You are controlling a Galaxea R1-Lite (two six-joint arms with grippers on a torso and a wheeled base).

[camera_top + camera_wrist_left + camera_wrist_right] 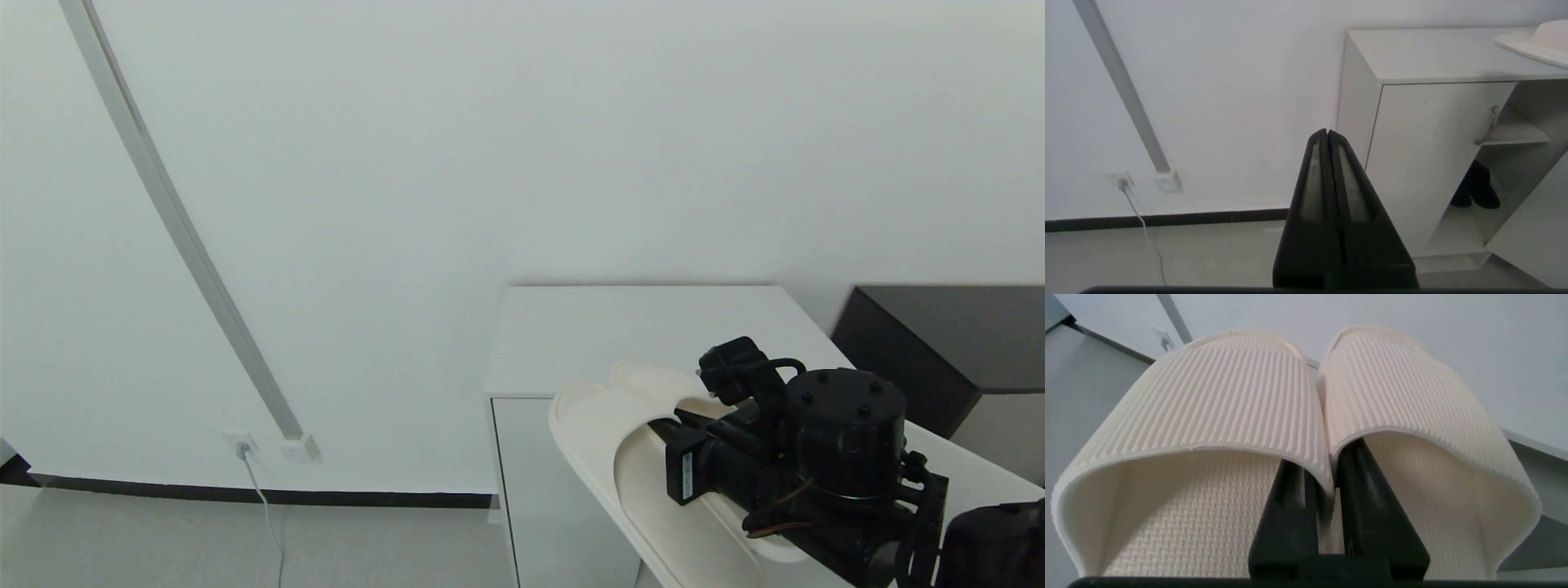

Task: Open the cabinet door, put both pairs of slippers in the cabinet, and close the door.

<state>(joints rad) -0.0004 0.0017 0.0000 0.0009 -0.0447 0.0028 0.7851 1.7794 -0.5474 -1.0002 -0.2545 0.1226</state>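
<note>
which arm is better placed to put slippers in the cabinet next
Right: the right tool is shut on the pair of cream ribbed foam slippers by the white cabinet; the left tool is shut, empty.

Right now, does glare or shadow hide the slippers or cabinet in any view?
Head view: even light, no glare on the cabinet; the wall trunking looks bowed by the lens. Left wrist view: the cabinet's lower shelf is shaded, holding a dark shape. Right wrist view: slippers evenly lit.
</note>
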